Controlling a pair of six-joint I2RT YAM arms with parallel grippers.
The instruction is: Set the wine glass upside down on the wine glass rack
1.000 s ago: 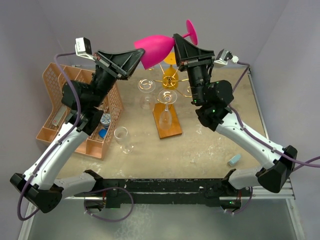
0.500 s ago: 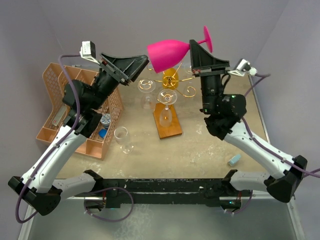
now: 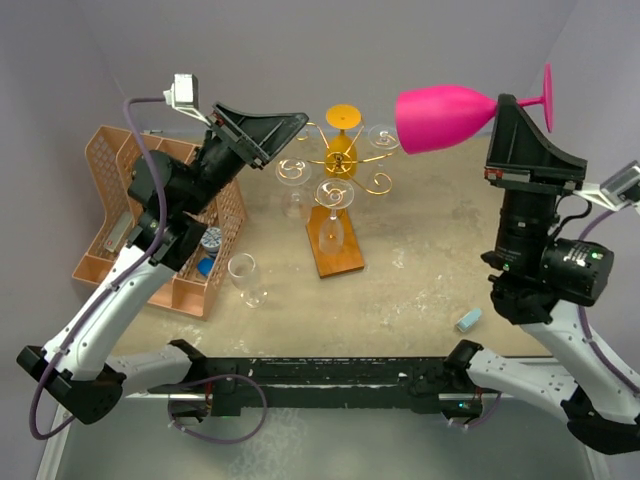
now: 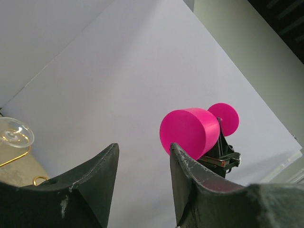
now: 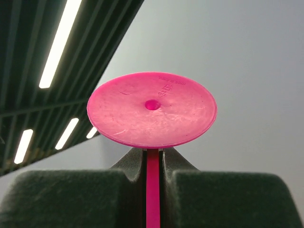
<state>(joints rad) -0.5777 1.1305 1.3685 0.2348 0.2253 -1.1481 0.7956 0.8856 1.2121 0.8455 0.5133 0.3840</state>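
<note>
The stem of the glass is mostly hidden inside the right hand when seen from above. In the right wrist view the bowl is out of sight. The rack is cut off at the left wrist view's edge. Small items in the organiser cannot be identified.

Tan table bears wine glass rack; peach organiser; clear glass; blue block.
</note>
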